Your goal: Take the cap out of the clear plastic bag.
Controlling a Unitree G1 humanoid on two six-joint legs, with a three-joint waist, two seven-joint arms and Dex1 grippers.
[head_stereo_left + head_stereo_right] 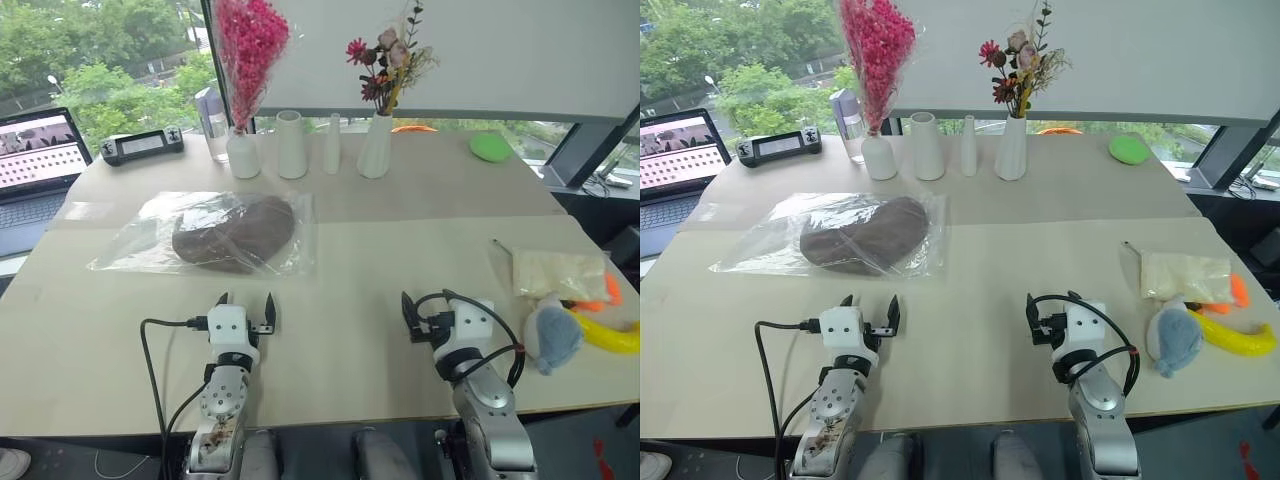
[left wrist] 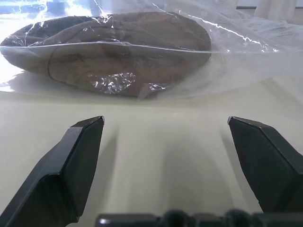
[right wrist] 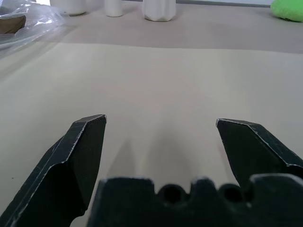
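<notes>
The dark brown cap [image 1: 235, 233] lies flat inside the clear plastic bag [image 1: 130, 240] on the left half of the table. My left gripper [image 1: 246, 299] hovers open just in front of the bag's near edge, nothing between its fingers; in its wrist view the cap [image 2: 118, 56] sits straight ahead behind crinkled plastic [image 2: 246, 52]. To the right, my right gripper [image 1: 425, 297] is open and empty over bare tabletop, well apart from the bag.
White vases [image 1: 291, 144] with flowers line the back of the table, with a green object [image 1: 490, 147] at back right. A small bag with pale contents [image 1: 556, 272] and soft toys [image 1: 553, 336] sit at the right edge. A laptop [image 1: 35, 160] and controller [image 1: 142, 145] are at left.
</notes>
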